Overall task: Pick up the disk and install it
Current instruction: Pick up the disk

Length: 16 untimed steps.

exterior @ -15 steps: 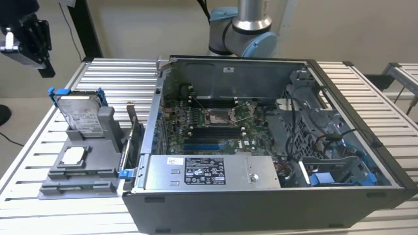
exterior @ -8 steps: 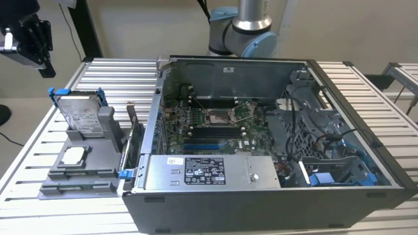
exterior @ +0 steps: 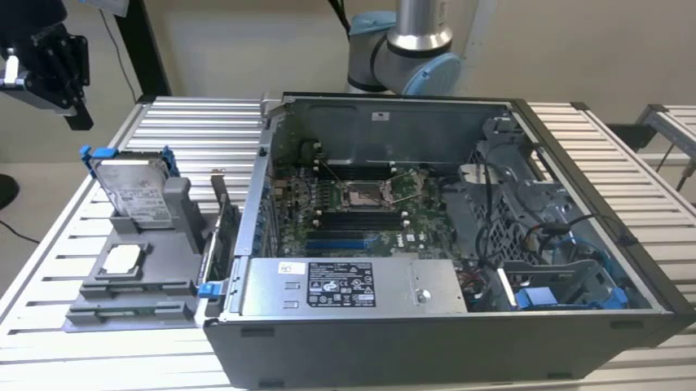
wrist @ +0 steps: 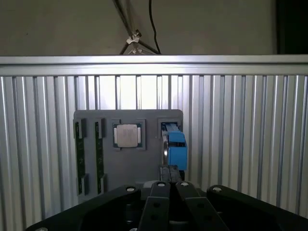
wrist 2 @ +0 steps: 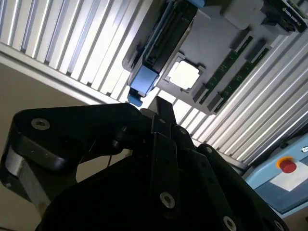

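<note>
The disk (exterior: 130,186), silver with a white label and a blue frame, stands upright in a slot of the grey holder (exterior: 142,285) on the slatted table, at the exterior view's left. My gripper (exterior: 74,110) hangs high above and beyond it, well clear of the holder. In the first wrist view the disk (wrist: 174,144) appears edge-on just past my gripper (wrist: 169,169), whose fingers meet at the tips with nothing between them. The second wrist view shows the disk (wrist 2: 166,38) with its blue tab beyond the gripper (wrist 2: 161,108).
An open computer case (exterior: 457,220) lies at the table's middle, with a grey labelled box (exterior: 348,285) inside and blue-edged bays (exterior: 549,297) at the near right corner. The holder also carries a small square chip (wrist: 127,135) and green memory sticks (wrist: 79,154).
</note>
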Available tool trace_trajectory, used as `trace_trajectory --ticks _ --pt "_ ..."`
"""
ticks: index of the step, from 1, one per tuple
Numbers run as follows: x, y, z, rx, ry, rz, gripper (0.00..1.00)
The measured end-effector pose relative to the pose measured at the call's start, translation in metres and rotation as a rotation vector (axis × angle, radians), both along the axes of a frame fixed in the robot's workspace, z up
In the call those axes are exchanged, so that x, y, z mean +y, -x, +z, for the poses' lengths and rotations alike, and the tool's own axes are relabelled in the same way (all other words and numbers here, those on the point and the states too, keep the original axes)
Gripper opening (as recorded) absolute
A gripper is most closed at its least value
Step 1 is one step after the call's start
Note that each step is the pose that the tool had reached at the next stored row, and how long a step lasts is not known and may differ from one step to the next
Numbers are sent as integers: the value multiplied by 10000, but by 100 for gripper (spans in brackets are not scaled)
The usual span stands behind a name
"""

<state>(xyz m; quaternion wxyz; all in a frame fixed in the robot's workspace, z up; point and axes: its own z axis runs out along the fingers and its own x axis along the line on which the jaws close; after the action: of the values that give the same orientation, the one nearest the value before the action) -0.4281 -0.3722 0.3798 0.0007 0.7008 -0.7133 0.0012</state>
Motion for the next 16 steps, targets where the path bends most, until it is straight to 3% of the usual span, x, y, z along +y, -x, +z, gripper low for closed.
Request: trace_trajectory --ticks 16 --pt "1 6 -2 6 -26 -19 0"
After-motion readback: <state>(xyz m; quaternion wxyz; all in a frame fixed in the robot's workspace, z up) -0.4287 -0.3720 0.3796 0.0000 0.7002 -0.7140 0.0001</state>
